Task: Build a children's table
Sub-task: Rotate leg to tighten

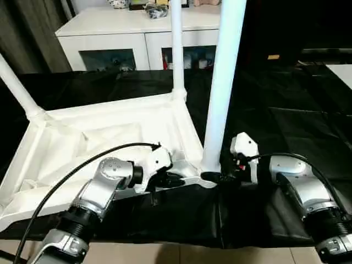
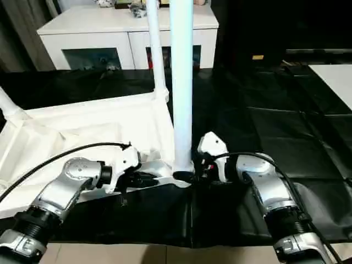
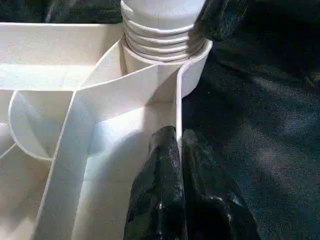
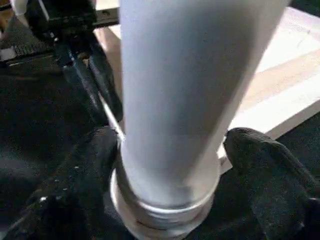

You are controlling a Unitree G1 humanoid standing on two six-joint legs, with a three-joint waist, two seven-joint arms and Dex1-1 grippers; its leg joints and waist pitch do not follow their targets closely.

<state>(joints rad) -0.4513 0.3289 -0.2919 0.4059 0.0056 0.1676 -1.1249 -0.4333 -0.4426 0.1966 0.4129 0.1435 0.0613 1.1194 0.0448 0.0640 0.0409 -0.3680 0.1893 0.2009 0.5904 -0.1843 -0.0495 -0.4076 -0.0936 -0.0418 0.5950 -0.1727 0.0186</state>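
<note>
The children's table lies upside down on a black cloth, its ribbed white top facing up. Three white legs stand in corner sockets: one at the far left, one at the far right corner, and a thick one at the near right corner. My left gripper is shut on the top's thin rim wall just beside that near socket. The near leg's threaded end sits partly in the socket. My right gripper closes around the base of the near leg, one finger pressing on each side.
A white cabinet with dark glass doors stands behind the work surface. The black cloth spreads to the right, with a flat white board at its far right edge. Tan floor shows beyond the near edge.
</note>
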